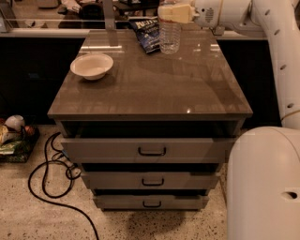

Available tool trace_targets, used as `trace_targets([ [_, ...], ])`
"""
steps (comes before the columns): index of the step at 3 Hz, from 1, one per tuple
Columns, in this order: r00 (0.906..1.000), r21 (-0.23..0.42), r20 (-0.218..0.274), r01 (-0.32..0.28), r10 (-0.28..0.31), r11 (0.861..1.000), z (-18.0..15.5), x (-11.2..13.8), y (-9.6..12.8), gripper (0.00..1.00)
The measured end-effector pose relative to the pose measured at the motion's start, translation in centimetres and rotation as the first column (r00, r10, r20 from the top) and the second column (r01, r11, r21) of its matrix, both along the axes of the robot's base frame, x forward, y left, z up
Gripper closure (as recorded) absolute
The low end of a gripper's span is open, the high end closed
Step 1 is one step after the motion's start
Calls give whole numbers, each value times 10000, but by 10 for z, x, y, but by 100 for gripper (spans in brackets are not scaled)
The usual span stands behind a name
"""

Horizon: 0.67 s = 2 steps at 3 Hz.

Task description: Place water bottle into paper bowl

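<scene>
The water bottle (169, 35) is clear and ribbed, upright at the back middle of the cabinet top (154, 89). My gripper (176, 13) reaches in from the right and is shut on the bottle's upper part, holding it a little above the surface; its cap is hidden. The paper bowl (92, 65), cream-white and empty, sits at the left of the cabinet top, well to the left of and nearer than the bottle.
A dark blue snack bag (146, 33) lies just left of and behind the bottle. The top drawer (150, 149) stands pulled out, with two more drawers below it. A black cable (51, 178) loops on the floor at left. My white upper arm fills the lower right.
</scene>
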State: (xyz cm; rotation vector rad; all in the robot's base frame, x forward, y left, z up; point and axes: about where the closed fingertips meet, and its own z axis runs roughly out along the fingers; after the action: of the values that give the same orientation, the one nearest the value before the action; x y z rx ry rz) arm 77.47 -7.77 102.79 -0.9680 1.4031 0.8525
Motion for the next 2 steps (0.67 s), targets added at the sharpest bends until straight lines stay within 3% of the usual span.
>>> trace_targets([
  [2, 9999, 365, 10, -137, 137, 9992, 40, 18, 92, 100],
])
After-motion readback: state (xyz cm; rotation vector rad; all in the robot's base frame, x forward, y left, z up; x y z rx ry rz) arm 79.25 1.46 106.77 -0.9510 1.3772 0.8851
